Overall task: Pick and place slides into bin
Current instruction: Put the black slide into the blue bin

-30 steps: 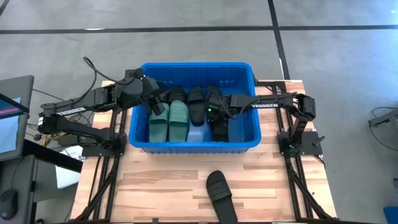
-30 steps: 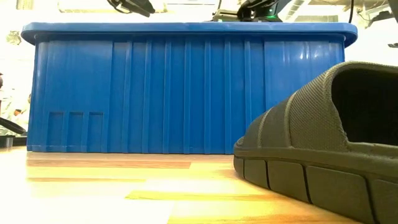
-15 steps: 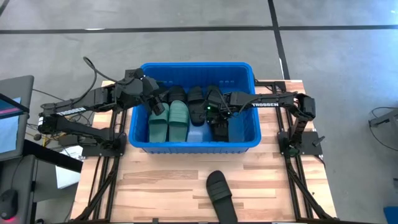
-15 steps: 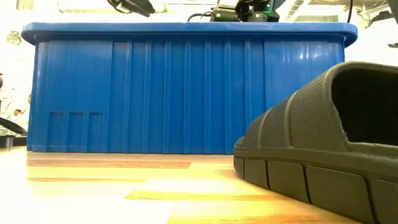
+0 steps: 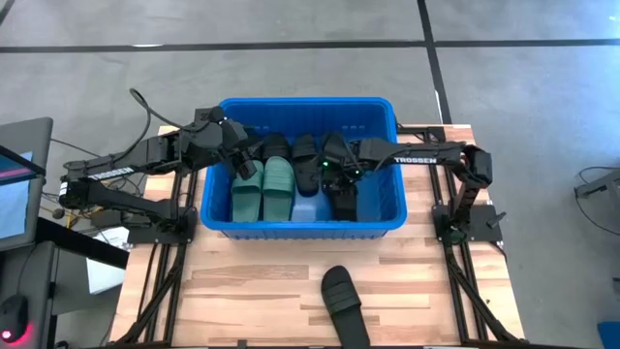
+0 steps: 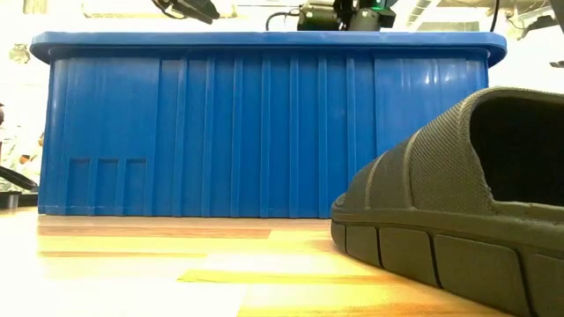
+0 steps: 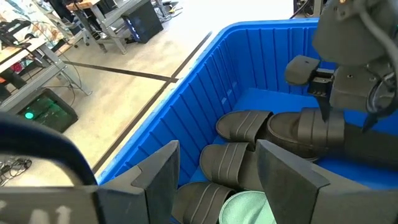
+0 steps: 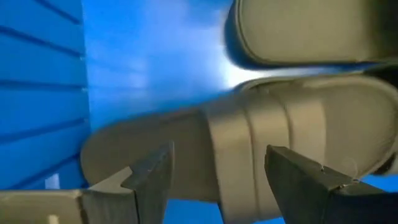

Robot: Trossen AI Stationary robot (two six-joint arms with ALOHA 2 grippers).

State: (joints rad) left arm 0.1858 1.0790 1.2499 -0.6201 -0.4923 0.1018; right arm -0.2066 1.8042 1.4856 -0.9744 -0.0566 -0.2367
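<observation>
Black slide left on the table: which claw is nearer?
Right, though neither is close. The right claw is over the bin, right of centre; the left claw is over its left end. The black slide lies in front of the bin, right of centre.

You are looking down on a grey concrete floor [image 5: 291, 39] crossed by dark lines [image 5: 213, 45], one running left to right beyond the counter and another slanting away at the far right. The counter [image 5: 252, 291] is pale wooden planks on a black frame. At the left edge stands a monitor [image 5: 19, 184] with cables [image 5: 145, 105] trailing near it. The left wrist view shows you metal-framed workbenches [image 7: 37, 56] and a dark cabinet [image 7: 144, 17] farther off, under bright light.
</observation>
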